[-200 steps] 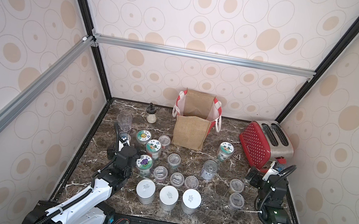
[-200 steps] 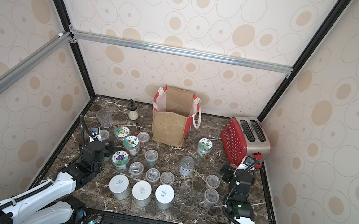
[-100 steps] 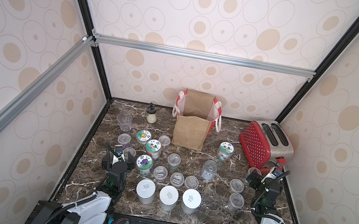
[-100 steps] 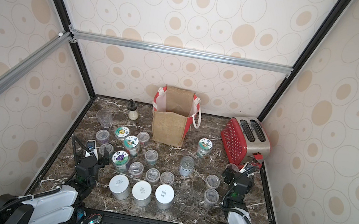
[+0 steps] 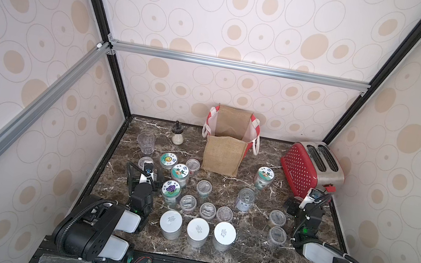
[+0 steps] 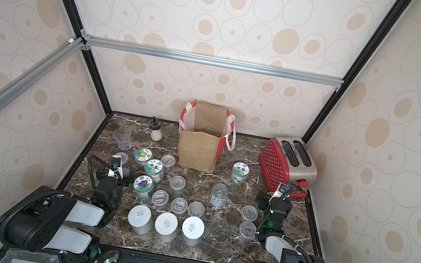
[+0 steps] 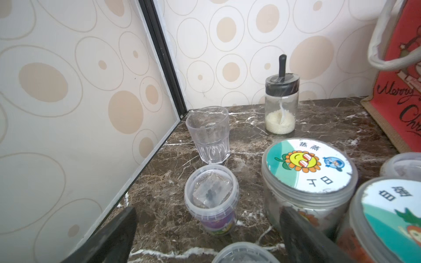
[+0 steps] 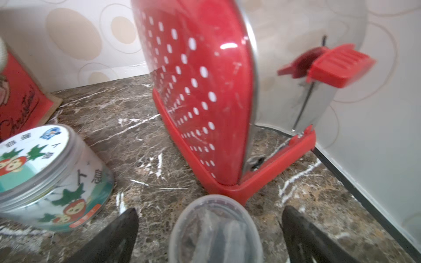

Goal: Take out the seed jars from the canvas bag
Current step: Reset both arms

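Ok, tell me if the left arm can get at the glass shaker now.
Probably, from above: the left hand is open and the shaker stands apart; a short clear-lidded jar blocks a low approach.

upright tan canvas bag [image 5: 224, 152] at rear, mouth open, seed jars [image 5: 196, 232] standing on table before it

My 2 arms sit folded low at the near edge, left gripper [image 5: 143, 176] and right gripper [image 5: 303, 205] both pointing far, jaws spread wide apart.
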Controlling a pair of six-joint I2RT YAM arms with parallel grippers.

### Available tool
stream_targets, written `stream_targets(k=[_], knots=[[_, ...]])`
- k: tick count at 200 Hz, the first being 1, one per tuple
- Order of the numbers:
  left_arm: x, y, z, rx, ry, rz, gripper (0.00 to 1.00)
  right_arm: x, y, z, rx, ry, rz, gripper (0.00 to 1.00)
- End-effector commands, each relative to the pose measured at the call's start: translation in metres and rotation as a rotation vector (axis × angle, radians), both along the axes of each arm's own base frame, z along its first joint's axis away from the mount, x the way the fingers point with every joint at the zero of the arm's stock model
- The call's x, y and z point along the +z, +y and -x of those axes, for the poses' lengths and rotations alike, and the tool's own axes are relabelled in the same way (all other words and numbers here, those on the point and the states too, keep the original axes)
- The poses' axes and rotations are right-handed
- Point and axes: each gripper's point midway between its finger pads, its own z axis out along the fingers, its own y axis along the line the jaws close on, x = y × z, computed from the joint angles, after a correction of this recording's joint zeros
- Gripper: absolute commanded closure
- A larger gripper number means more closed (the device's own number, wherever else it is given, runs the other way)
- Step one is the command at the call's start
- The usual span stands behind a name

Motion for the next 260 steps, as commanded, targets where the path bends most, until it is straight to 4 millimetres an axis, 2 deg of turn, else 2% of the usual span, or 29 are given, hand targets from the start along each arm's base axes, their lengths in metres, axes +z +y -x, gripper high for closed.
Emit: stream_targets(k=[1, 25, 59, 73, 88, 100, 114, 140, 151, 159, 170, 203, 260], knots=[[0.026, -0.005, -0.011, -0.031, -0.085, -0.015, 0.02, 0.016, 0.019, -0.011, 0.098, -0.06, 0.031, 0.0], [0.025, -0.005, -0.013, -0.033, -0.081, -0.017, 0.02, 0.015, 0.031, -0.018, 0.142, -0.083, 0.026, 0.0], [0.021, -0.005, -0.014, -0.041, -0.106, -0.022, 0.02, 0.001, 0.043, -0.029, 0.197, -0.081, 0.037, 0.0], [0.019, -0.004, -0.015, -0.047, -0.09, -0.004, 0.02, -0.013, 0.043, -0.038, 0.198, -0.029, 0.035, 0.0], [0.018, -0.004, -0.017, -0.056, -0.09, -0.002, 0.02, -0.015, 0.053, -0.052, 0.259, -0.016, 0.037, 0.0], [0.018, -0.005, -0.017, -0.07, -0.087, 0.003, 0.02, -0.022, 0.063, -0.056, 0.319, 0.081, 0.035, 0.0], [0.019, -0.004, -0.017, -0.07, -0.096, 0.007, 0.02, -0.024, 0.065, -0.064, 0.327, 0.091, 0.032, 0.0], [0.018, 0.001, -0.009, -0.084, -0.13, 0.038, 0.02, -0.025, 0.065, -0.062, 0.328, 0.111, 0.031, 0.0], [0.009, -0.002, -0.008, -0.129, -0.119, 0.05, 0.02, -0.025, 0.065, -0.063, 0.327, 0.101, 0.031, 0.0], [0.015, -0.002, -0.007, -0.13, -0.152, 0.036, 0.02, -0.025, 0.064, -0.062, 0.327, 0.107, 0.03, 0.0], [0.009, -0.003, -0.012, -0.134, -0.105, 0.048, 0.02, -0.025, 0.064, -0.062, 0.326, 0.109, 0.029, 0.0], [0.005, 0.0, -0.023, -0.114, -0.081, 0.054, 0.02, -0.025, 0.064, -0.062, 0.326, 0.107, 0.03, 0.0], [0.004, 0.002, -0.025, -0.108, -0.073, 0.061, 0.02, -0.024, 0.065, -0.062, 0.327, 0.106, 0.03, 0.0]])
